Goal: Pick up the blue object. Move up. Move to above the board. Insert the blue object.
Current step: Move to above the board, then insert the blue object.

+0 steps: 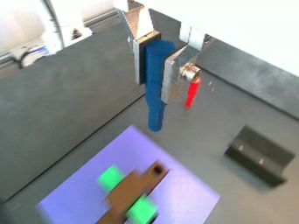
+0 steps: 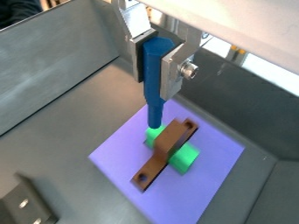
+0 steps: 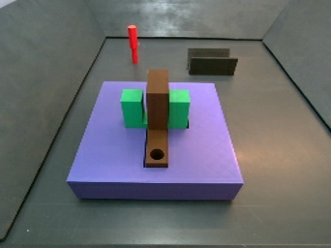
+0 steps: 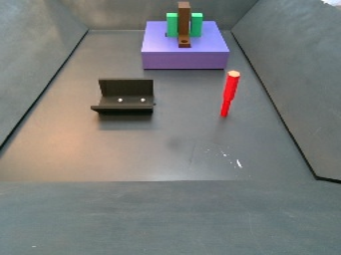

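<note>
While the gripper (image 2: 160, 63) is outside both side views, both wrist views show it high above the surface (image 4: 173, 149), its fingers (image 2: 177, 66) clenched on the upper part of the blue object (image 2: 155, 83), which hangs upright below them.

Order of items, largest first:

1. Purple slab (image 3: 155, 145), near the far edge of the surface. It carries the board.
2. Board (image 3: 158, 116). It passes through the green block (image 3: 132, 108); the black hole (image 3: 158, 154) sits near one end.
3. Fixture (image 4: 124, 97) and red peg (image 4: 229, 94), both standing apart from the slab.

Fault risks, as judged:

- In a wrist view the peg tip appears over the green block, not the hole. Descent from this position would strike the block or board.
- Any tilt of the peg in the grip would jam it at the hole rim.
- Early release would drop the peg onto the slab.
</note>
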